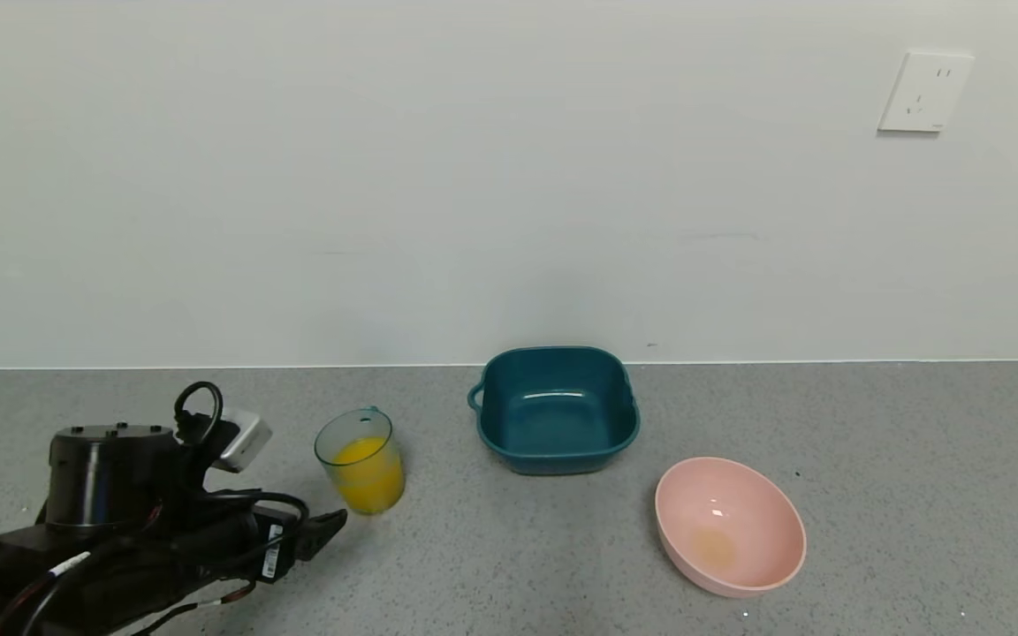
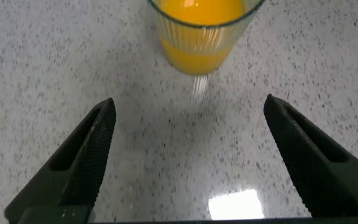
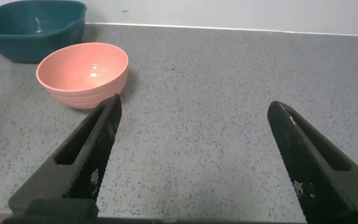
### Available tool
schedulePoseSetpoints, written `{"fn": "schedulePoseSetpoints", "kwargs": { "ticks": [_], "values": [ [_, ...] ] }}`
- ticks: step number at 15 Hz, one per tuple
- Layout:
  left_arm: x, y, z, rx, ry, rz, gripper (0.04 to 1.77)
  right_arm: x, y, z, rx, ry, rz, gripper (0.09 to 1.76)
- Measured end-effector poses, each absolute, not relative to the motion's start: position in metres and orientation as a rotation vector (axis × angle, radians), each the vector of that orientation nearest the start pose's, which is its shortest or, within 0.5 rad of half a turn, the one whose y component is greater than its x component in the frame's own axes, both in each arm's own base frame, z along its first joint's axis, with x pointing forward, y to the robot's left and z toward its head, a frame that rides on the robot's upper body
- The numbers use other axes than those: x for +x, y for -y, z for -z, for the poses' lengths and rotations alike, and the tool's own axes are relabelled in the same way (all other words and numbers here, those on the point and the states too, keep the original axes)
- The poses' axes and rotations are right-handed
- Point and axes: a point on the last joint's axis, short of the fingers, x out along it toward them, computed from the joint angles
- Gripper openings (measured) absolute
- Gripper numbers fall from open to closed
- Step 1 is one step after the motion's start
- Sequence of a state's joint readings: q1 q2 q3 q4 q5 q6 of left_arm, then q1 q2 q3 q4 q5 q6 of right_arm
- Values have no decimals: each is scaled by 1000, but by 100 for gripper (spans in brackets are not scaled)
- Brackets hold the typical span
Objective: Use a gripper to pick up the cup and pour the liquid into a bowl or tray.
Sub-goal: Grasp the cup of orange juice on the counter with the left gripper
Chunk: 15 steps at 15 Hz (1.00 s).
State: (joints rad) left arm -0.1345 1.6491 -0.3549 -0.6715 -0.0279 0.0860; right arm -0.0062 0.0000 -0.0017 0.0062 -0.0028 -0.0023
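**Left pincer spread short of the cup**

The black left pincer sits spread, just short of the ribbed pale blue-green plastic cup of orange liquid. Beyond the cup on the grey speckled worktop stand the dark teal rounded-square basin and round pink bowl. The right pincer is spread too.

A translucent pale blue-green ribbed plastic cup holds opaque orange-yellow liquid. Beside the cup sits a dark teal rounded-square plastic basin; beyond it, a round pink bowl. The countertop is speckled grey.
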Motion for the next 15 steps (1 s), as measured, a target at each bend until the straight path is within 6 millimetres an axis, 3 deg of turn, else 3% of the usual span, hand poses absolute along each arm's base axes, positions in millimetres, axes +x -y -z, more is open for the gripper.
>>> {"fn": "schedulePoseSetpoints", "kwargs": {
  "ticks": [8,15],
  "values": [
    [264,45,-58,118,-533,198,172,-23,0,-75,-3,-4,10,171],
    [283,54,-37,122,-517,207,172,-23,0,-75,-3,-4,9,171]
  ]
}}
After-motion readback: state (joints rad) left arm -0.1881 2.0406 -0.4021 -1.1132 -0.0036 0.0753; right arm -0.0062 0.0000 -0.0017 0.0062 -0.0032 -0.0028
